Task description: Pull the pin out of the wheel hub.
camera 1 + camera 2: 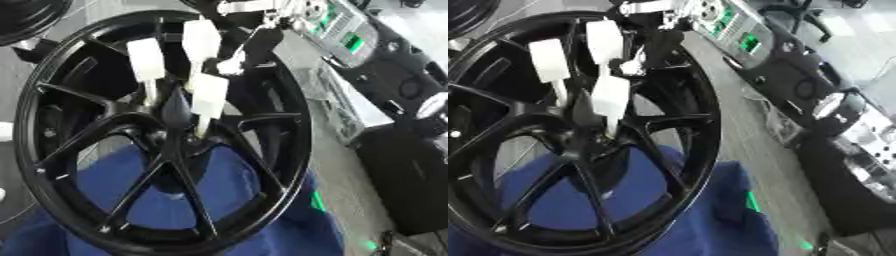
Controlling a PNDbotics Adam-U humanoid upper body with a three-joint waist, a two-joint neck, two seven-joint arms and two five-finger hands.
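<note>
One hand (206,60): we see fingers curled, reaching for the pin (202,125).
Wheel hub (175,137): pin at 1 o'clock.

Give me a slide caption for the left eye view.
Robot hand reaches toward the rearmost of three white blocks on a black spoked wheel hub above blue cloth.

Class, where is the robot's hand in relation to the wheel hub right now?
In the left eye view, the right hand reaches down from the top, its fingers beside the rearmost white block on the black wheel.
</note>
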